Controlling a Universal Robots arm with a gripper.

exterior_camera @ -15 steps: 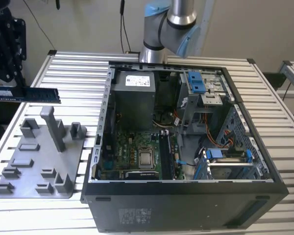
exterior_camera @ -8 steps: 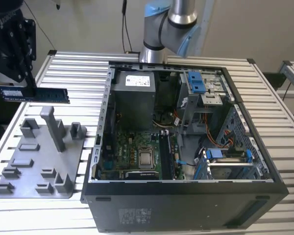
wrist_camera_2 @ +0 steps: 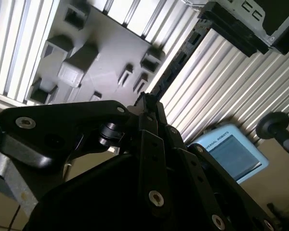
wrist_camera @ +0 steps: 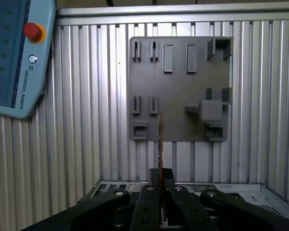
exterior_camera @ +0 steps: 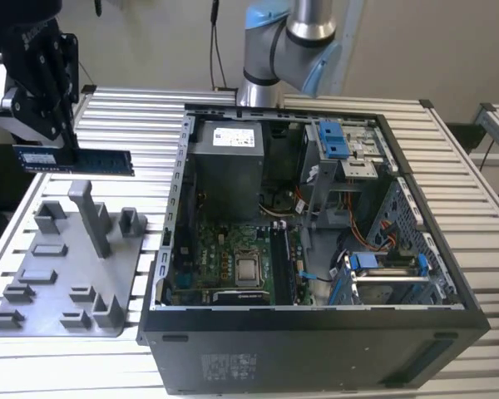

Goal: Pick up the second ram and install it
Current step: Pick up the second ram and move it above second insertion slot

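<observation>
1 ram (exterior_camera: 91,160) | clamped in fingers (exterior_camera: 58,129) | seemingly clear above tray (exterior_camera: 58,287) posts

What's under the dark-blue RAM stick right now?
The grey plastic fixture tray with upright posts, lying on the ribbed metal table. The long dark-blue RAM stick hangs above it, clamped by the black gripper. Its fingers hide the stick's gripped section.
</observation>
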